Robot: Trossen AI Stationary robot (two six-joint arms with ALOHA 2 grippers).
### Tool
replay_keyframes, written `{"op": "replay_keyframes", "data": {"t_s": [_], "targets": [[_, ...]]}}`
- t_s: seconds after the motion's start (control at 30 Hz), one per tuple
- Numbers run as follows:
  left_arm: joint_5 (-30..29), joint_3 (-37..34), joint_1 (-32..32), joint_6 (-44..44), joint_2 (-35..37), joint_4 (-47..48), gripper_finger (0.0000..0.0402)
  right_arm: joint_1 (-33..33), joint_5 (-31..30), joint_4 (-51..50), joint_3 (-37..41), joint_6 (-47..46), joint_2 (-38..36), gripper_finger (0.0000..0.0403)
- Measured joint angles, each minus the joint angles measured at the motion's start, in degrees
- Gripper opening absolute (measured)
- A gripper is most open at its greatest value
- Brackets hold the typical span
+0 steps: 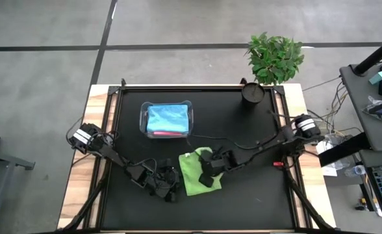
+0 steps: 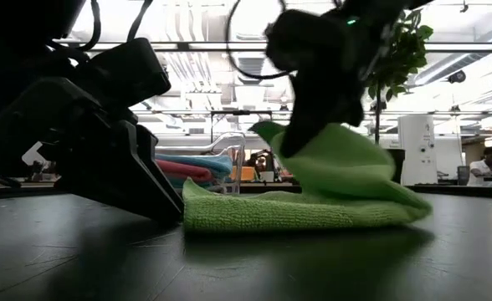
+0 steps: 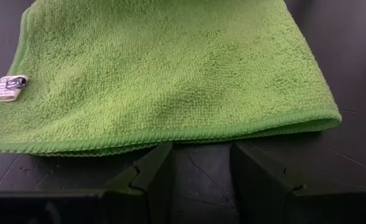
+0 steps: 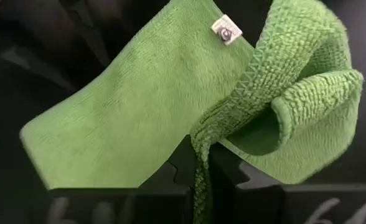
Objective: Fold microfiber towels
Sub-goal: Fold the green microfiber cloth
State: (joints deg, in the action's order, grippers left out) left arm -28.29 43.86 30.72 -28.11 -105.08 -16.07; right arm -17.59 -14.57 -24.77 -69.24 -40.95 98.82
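Note:
A lime green towel (image 1: 192,170) lies on the black mat (image 1: 256,149) near the table's front middle, its lower layer flat on the mat. My right gripper (image 1: 208,174) is over the towel, shut on a raised part of its edge. In the low view that part (image 2: 273,134) stands above the flat layer (image 2: 296,213). My left gripper (image 3: 198,171) is open and low on the mat at the towel's left hemmed edge (image 3: 170,135), its fingertips just short of the hem. A white tag (image 3: 7,87) sits near one corner. My right gripper pinches the towel's stitched hem (image 4: 203,144) between its two fingers, coming from above. The held edge is lifted clear and the cloth curls over beside the fingers (image 4: 307,93), slack, while the rest of the towel lies on the mat. My left gripper: I cannot tell whether its fingertips (image 3: 152,167) touch the hem.
A clear plastic tub (image 1: 168,120) with light blue and pink towels stands behind the green towel, at the mat's far middle. A potted plant (image 1: 274,58) and its dark pot (image 1: 253,93) stand at the far right corner. Bare mat lies to the right (image 1: 262,188).

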Motion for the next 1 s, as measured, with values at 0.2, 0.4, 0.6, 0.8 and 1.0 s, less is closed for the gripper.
{"op": "replay_keyframes", "data": {"t_s": [0.2,0.4,0.6,0.8,1.0], "targets": [[-0.15,-0.12,0.00,0.01,0.00,-0.20,0.0150,1.12,-0.11,-2.57,-6.17,3.60,5.83,0.0012],[-0.20,-0.20,0.00,0.01,0.00,-0.27,0.0150,1.51,-0.44,-4.53,-9.02,4.20,8.78,0.0020],[-0.24,-0.33,0.00,0.03,0.00,-0.55,0.0150,1.51,-0.42,-4.04,-9.35,4.13,8.99,0.0076],[-0.26,-0.35,0.00,0.05,0.00,-0.67,0.0150,1.31,1.55,2.05,-9.35,6.49,8.99,0.0146],[-0.28,-0.39,0.00,0.05,0.00,-0.77,0.0150,1.21,7.74,4.91,-9.80,11.30,8.44,0.0193]]}}
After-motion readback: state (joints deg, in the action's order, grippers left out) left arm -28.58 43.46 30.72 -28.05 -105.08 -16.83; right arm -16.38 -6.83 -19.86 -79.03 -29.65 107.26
